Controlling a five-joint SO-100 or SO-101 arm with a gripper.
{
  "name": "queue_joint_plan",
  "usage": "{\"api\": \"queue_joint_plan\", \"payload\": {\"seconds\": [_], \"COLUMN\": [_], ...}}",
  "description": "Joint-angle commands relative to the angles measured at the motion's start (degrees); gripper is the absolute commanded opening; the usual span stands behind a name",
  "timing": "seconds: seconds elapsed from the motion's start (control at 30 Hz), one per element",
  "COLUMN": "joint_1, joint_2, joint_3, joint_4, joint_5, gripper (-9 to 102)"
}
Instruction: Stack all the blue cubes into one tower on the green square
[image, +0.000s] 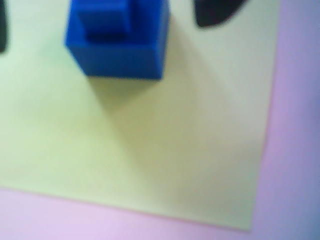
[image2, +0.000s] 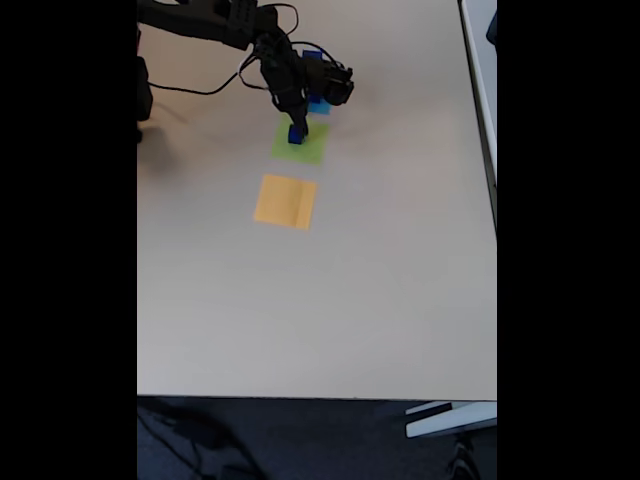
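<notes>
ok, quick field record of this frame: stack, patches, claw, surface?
stack: small dark blue solid cube sits on a larger dark blue solid cube
base: flat lime-green square patch, stack near the middle
claw: black claw just above the stack; fingers apart on either side, open, not gripping
other patches: flat orange square patch; light-blue patch, partly hidden by arm
surface: beige table

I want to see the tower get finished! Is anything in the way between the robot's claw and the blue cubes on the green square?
Nothing visible is in the way. In the wrist view the blue cubes sit stacked on the green square, a smaller one on a bigger one, with the fingertips apart on either side. The fixed view shows the gripper right over them.
</notes>
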Motion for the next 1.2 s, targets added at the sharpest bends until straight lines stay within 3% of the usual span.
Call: {"api": "queue_joint_plan", "payload": {"seconds": [0.0,0.27,0.7,0.87,1.17], "joint_1": [-1.1,-1.1,-8.6,-12.0,-17.9], "joint_2": [0.7,10.3,0.8,-1.2,-5.5], "joint_3": [-16.0,-18.3,-30.1,-29.9,-30.8], "joint_4": [7.8,6.9,5.7,6.9,8.8], "joint_5": [-2.4,0.1,14.0,23.0,35.4], "gripper": [23,27,27,41,55]}}
